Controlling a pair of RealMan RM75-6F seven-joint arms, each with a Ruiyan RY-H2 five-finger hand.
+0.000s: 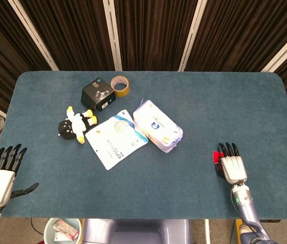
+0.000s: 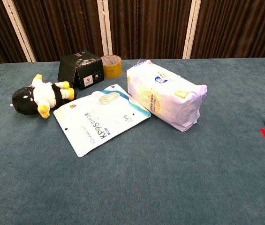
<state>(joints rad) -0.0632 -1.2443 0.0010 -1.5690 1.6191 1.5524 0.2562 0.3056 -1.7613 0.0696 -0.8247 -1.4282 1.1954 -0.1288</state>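
Head view: the right hand (image 1: pixel 233 166) lies palm-down near the table's (image 1: pixel 194 101) near edge, fingers together, pointing away from the robot. A small red object (image 1: pixel 216 157) sits at its thumb side, touching; its long axis cannot be told. The left hand (image 1: pixel 1 178), fingers spread, hangs off the table.

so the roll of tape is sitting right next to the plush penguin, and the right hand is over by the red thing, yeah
Not quite. The roll of tape sits beside the black box, not the plush penguin, as the head view shows. The right hand is indeed by the red thing.
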